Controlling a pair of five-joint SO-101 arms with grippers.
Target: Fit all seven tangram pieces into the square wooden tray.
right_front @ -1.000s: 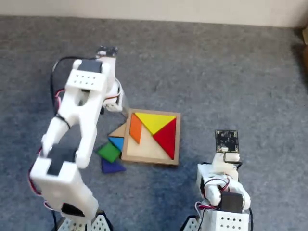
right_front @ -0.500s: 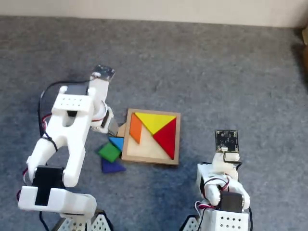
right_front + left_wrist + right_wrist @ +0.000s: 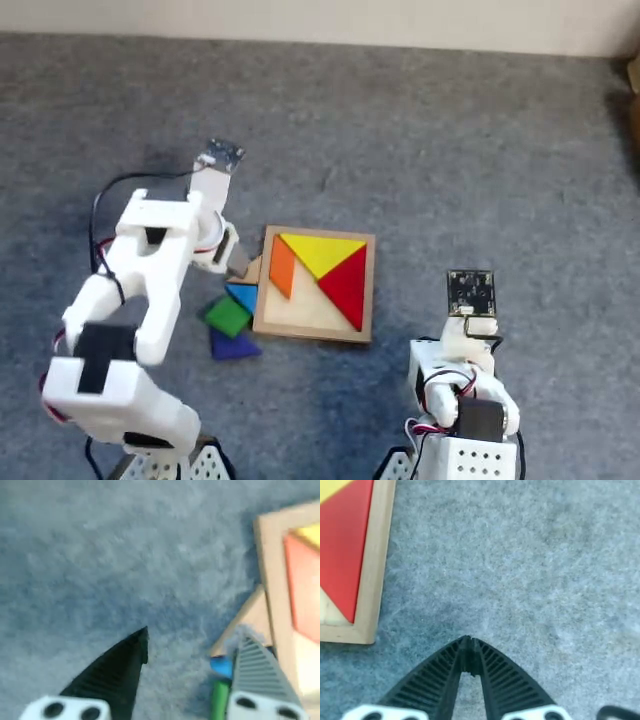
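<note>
Left gripper wide open, grips nothing, over carpet just left of tray, beside tan triangle. Right gripper closed, empty, right of tray's near corner. Yellow piece, orange piece, red piece in tray. Blue piece, green piece, purple piece outside, left.

tray: we are seeing pale wood
inside it: yellow triangle, red triangle, orange piece
beside it: green piece
carpet: grey

L gripper | pulled back, lower | now by tan triangle
</note>
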